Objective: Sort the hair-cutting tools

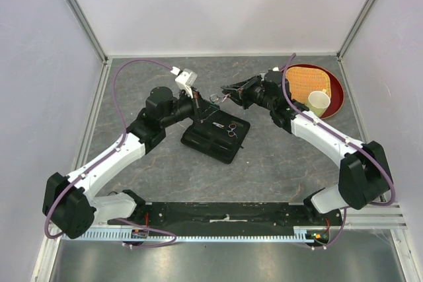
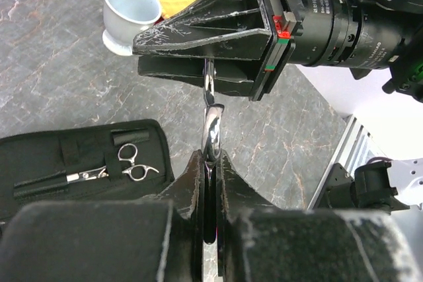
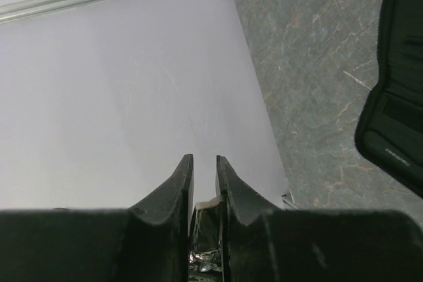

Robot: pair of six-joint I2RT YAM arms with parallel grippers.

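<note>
Holding the silver scissors [image 2: 213, 122] up over the bench [image 2: 59, 90], pinched at one end by the closed left jaws, the other end between the slightly open right jaws.

The case [image 1: 208, 142] lies mid-table, with one scissors [image 2: 125, 166] in it. Above its back edge the second scissors [image 2: 211, 120] spans between left gripper [image 2: 210, 161] and right gripper [image 1: 226, 90]. Back right, the cup [image 1: 319, 103] stands on the tray [image 1: 338, 94].
</note>
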